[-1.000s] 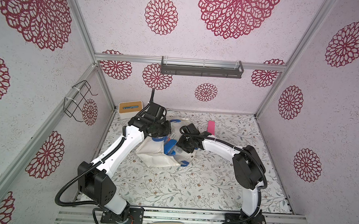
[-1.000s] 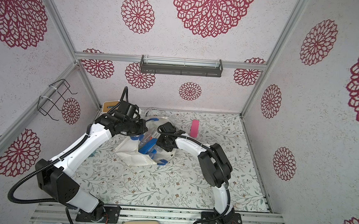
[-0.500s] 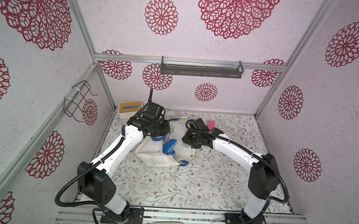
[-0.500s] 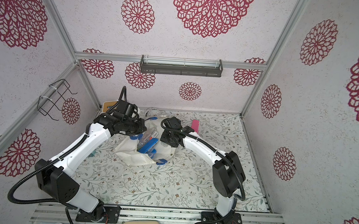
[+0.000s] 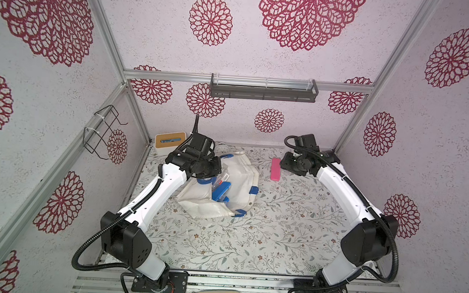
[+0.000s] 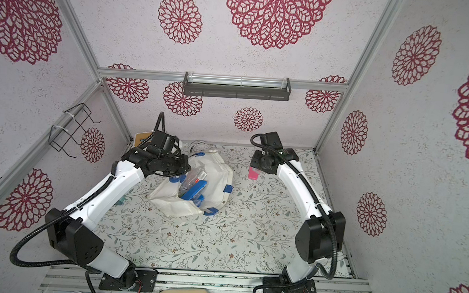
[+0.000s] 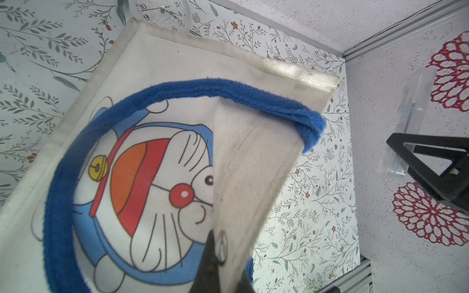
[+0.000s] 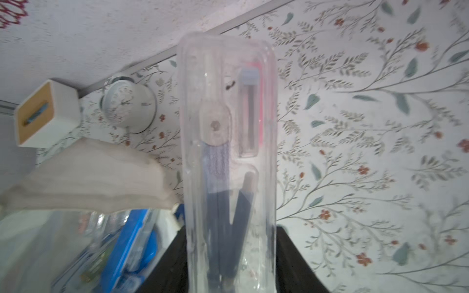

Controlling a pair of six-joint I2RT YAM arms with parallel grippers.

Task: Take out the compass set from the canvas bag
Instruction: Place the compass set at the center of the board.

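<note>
Compass set [image 8: 228, 152] sits in its clear hard case between my right fingers [image 8: 289, 253], which are closed on the case's lower end so that it sticks out lengthways in front of them; through the plastic I can make out the dark compass legs and a small lead tube. It is out of the canvas bag [image 5: 237, 175] already: in a top view my right arm [image 5: 337, 187] holds it toward the back right of the desk [image 5: 278, 233], just beside a pink block [image 5: 275, 169] (an eraser, perhaps) and apart from the bag's rim. Whether the case touches the desk I cannot tell, though from the wrist view I judge it raised. My left fingers [image 7: 206, 269] are shut tight on the bag's off-white flap, right by its metal snap [image 7: 222, 244], holding the mouth up with the blue strap handle [image 7: 228, 88] looped over the cartoon print [image 7: 152, 177]. Blue packaged items [image 5: 221, 189] lie inside. So the extraction itself looks done, and the step in hand is carrying the set away. Next I would need a bare patch of desk clear of the pink block, a level descent, then a release of the case; my left fingers can let go of the flap afterwards.
</note>
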